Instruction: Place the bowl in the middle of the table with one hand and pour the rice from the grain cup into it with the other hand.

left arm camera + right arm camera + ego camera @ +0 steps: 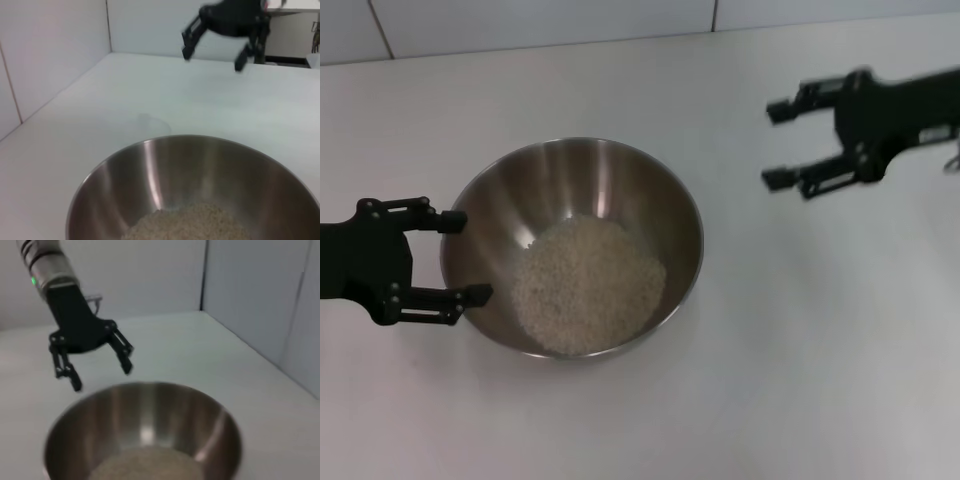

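Observation:
The steel bowl [575, 200] stands on the white table [800, 350], left of centre, with a mound of rice [588, 285] in its bottom. My left gripper [467, 256] is open at the bowl's left rim, its fingertips close beside the rim and holding nothing. My right gripper [772, 145] is open and empty, apart from the bowl at the far right. The left wrist view shows the bowl [200, 165], the rice [190, 225] and the right gripper [212, 59] beyond. The right wrist view shows the bowl [150, 410] and the left gripper [101, 377]. The grain cup is out of view.
A white tiled wall [520, 20] runs along the table's far edge. Side walls also show in the left wrist view [50, 60] and the right wrist view [260, 290]. Bare tabletop lies in front of and right of the bowl.

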Controlling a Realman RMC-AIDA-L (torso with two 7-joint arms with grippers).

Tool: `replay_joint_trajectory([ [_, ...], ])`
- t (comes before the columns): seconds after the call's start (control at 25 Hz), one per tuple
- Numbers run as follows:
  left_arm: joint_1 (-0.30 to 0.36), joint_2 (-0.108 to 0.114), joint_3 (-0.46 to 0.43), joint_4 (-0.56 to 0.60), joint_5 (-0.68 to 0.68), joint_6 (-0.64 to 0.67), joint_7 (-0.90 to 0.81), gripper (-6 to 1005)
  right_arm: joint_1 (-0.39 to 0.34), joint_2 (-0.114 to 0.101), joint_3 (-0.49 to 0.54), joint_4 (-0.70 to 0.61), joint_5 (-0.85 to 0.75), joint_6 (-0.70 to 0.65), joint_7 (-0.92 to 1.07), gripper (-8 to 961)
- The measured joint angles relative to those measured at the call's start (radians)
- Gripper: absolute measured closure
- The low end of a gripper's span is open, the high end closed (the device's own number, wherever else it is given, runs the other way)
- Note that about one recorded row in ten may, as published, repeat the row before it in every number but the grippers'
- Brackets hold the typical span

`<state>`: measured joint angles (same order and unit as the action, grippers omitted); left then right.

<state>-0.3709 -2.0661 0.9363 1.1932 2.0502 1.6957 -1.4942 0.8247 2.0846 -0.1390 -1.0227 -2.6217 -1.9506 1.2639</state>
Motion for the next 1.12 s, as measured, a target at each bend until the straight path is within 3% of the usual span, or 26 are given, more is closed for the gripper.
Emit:
replay_joint_trajectory([
  [0.04,0.0,0.0,0.0,0.0,0.0,0.0,0.0,140,-0.035,-0.008,-0.135,-0.078,0.106,0.005,0.083,124],
  [0.08,0.0,0.0,0.0,0.0,0.0,0.0,0.0,140,-0.035,-0.008,-0.135,-0.078,0.106,0.005,0.083,124],
  [0.2,-0.004,0.0,0.005,0.0,0.006,-0.003,0.0,140,-0.103,-0.001,-0.311,-0.098,0.245,0.029,0.136,124],
  [0.24,-0.006,0.0,0.005,0.0,0.006,-0.004,0.0,139,-0.144,0.0,-0.425,-0.091,0.322,0.065,0.173,124],
  [0.28,-0.006,0.0,0.005,0.0,0.006,-0.004,0.0,139,-0.144,0.0,-0.425,-0.091,0.322,0.065,0.173,124],
  [0.36,-0.006,-0.001,0.007,0.003,0.005,-0.004,0.0,139,-0.177,-0.002,-0.522,-0.068,0.366,0.115,0.2,124],
  [1.12,-0.003,0.0,0.01,0.005,0.009,-0.005,-0.003,139,-0.192,0.0,-0.562,0.022,0.394,0.16,0.206,124],
])
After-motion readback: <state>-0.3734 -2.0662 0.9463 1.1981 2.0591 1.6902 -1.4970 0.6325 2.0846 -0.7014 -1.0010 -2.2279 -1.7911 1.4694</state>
